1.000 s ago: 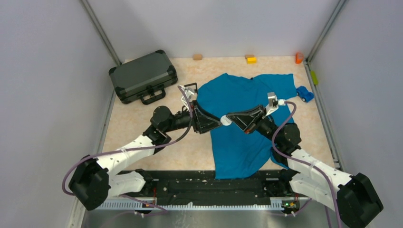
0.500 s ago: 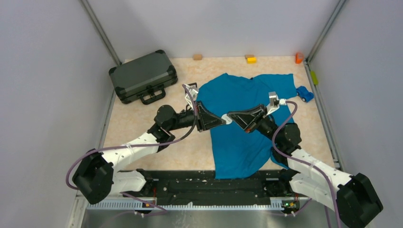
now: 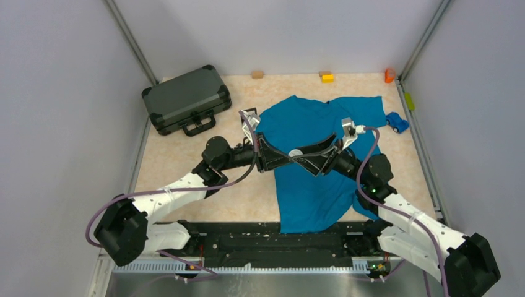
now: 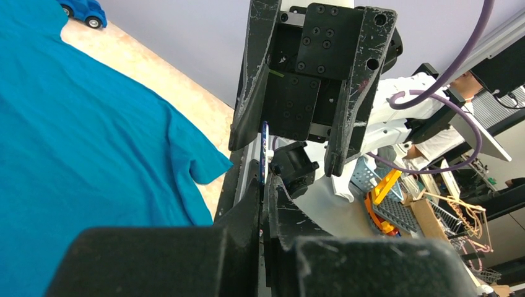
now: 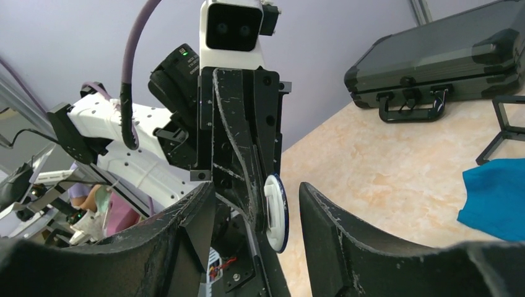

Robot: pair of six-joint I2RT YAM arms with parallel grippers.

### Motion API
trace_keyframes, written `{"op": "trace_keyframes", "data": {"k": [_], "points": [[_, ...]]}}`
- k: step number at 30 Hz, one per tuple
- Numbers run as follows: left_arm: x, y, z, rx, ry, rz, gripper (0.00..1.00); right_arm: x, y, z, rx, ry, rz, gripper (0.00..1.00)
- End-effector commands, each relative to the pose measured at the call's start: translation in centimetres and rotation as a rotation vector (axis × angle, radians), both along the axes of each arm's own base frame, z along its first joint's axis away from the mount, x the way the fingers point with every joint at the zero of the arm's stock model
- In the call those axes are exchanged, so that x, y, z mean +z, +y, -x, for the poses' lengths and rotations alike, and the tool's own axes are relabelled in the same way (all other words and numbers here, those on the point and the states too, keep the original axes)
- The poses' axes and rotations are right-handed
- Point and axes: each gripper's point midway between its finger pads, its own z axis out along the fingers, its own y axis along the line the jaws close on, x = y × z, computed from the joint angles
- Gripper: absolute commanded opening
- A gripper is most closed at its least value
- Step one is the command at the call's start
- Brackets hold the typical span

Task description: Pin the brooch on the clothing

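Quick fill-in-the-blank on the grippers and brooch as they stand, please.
The left gripper is shut on the ___.
The right gripper is ___.
Both grippers meet above the teal-blue ___.
The grey case lies at the table's far-___ corner.
Missing: brooch; open; T-shirt; left.

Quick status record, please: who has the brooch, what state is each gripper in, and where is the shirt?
brooch: clamped in the left gripper, in the air over the T-shirt, not yet pinned
left gripper: shut on the brooch
right gripper: open, fingers apart on either side of the brooch
T-shirt: spread on the table, below both grippers
nearby: dark grey case far left; blue toy car beside the T-shirt's far right edge
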Motion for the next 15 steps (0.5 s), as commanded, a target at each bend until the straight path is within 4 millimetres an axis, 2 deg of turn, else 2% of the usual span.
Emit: {"op": "trace_keyframes", "data": {"k": [1, 10, 15], "points": [[2.88, 0.33, 0.94, -0.027, -0.087, 0.065, 0.0, 0.7, -0.9, 0.49, -0.007, -0.026, -0.031, 0.54], [2.95, 0.46, 1.6, -0.055, -0.105, 0.06, 0.0, 0.16, -1.54, 0.29, -0.02, -0.003, -0.053, 0.5], [2.8, 0.51, 1.66, -0.056, -0.105, 0.053, 0.0, 0.03, -1.5, 0.2, -0.016, 0.007, -0.057, 0.37]]}}
